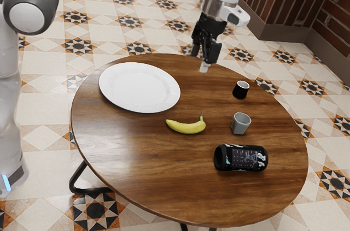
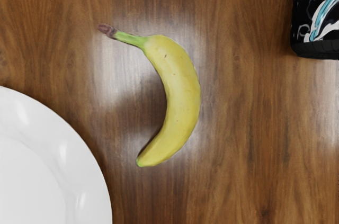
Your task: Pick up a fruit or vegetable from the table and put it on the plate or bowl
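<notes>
A yellow banana (image 1: 187, 126) lies on the round wooden table (image 1: 136, 154), just in front of a white plate (image 1: 139, 87) that sits on the table's far left part in the exterior view. My gripper (image 1: 204, 63) hangs open with nothing between its fingers, high over the table's far edge, well behind the banana and to the right of the plate. In the wrist view the banana (image 2: 175, 102) lies curved with its green stem pointing away from the plate's rim (image 2: 63, 160).
A small black cup (image 1: 240, 89) and a grey cup (image 1: 240, 123) stand to the right of the banana. A black patterned can (image 1: 240, 158) lies on its side nearer the front; its end (image 2: 318, 17) shows in the wrist view. A brick wall stands behind.
</notes>
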Robot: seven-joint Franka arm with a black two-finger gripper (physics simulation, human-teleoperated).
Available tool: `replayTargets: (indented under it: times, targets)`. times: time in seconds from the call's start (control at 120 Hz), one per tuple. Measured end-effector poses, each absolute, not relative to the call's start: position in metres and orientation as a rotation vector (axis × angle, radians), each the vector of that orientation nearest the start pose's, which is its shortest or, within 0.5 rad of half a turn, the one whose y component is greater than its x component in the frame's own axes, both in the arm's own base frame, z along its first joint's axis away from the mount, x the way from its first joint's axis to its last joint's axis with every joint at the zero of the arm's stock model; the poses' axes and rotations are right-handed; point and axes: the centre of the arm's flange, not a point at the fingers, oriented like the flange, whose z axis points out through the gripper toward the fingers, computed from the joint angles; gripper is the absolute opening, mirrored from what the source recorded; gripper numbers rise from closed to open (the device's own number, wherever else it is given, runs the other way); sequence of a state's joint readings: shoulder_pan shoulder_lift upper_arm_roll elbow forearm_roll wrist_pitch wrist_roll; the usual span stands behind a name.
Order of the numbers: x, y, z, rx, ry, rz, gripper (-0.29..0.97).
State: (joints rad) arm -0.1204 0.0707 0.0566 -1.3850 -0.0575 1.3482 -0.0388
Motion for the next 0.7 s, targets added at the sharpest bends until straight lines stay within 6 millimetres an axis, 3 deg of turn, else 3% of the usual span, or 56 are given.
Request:
replayTargets:
  times: [0.158, 0.4, 0.517, 0.608, 0.7]
  targets:
    - [0.565, -0.037, 0.662, -3.197, 0.011, -0.013, 0.68]
    - [0.571, -0.04, 0.675, -3.2, 0.003, -0.147, 0.68]
    - [0.57, -0.073, 0.682, -3.201, 0.094, -0.185, 0.68]
    - [0.575, -0.105, 0.668, -3.201, 0.175, -0.154, 0.68]
    - [0.586, -0.106, 0.649, -3.199, 0.166, -0.113, 0.68]
